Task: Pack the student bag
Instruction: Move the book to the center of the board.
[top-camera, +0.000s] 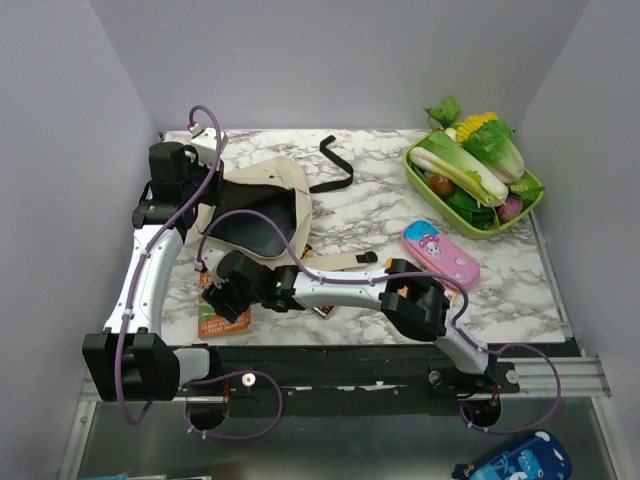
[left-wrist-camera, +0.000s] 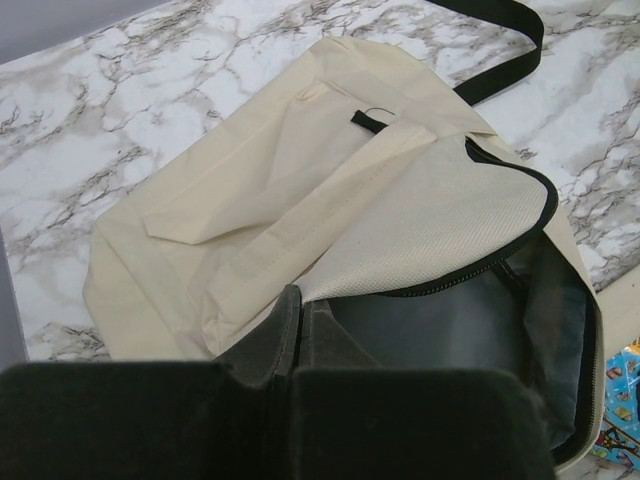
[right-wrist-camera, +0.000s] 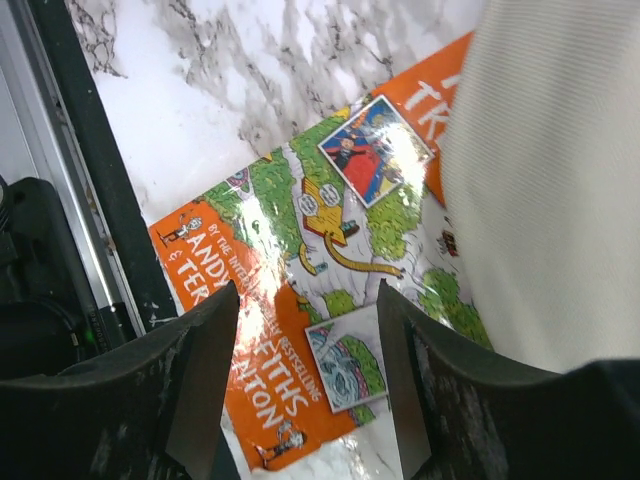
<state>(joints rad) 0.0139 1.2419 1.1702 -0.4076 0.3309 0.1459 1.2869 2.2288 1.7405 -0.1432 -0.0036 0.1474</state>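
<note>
The student bag (top-camera: 268, 185) lies at the back left, cream with its dark lining open toward the front. In the left wrist view the bag (left-wrist-camera: 300, 170) fills much of the frame. My left gripper (left-wrist-camera: 292, 305) is shut, its tips pinching the rim of the bag's opening; in the top view it (top-camera: 203, 205) sits at the bag's left edge. An orange picture book (right-wrist-camera: 260, 240) lies flat at the table's front left, partly under the bag's cream fabric (right-wrist-camera: 560, 180). My right gripper (right-wrist-camera: 306, 290) is open just above the book, both jaw tips over its cover; it (top-camera: 225, 297) also shows in the top view, over the book (top-camera: 222, 320).
A pink pencil case (top-camera: 440, 253) lies right of centre. A green tray (top-camera: 533, 210) of toy vegetables stands at the back right. A black strap (top-camera: 335, 168) and a beige strap (top-camera: 340, 262) trail from the bag. A dark flat item (top-camera: 322, 309) peeks out under my right arm.
</note>
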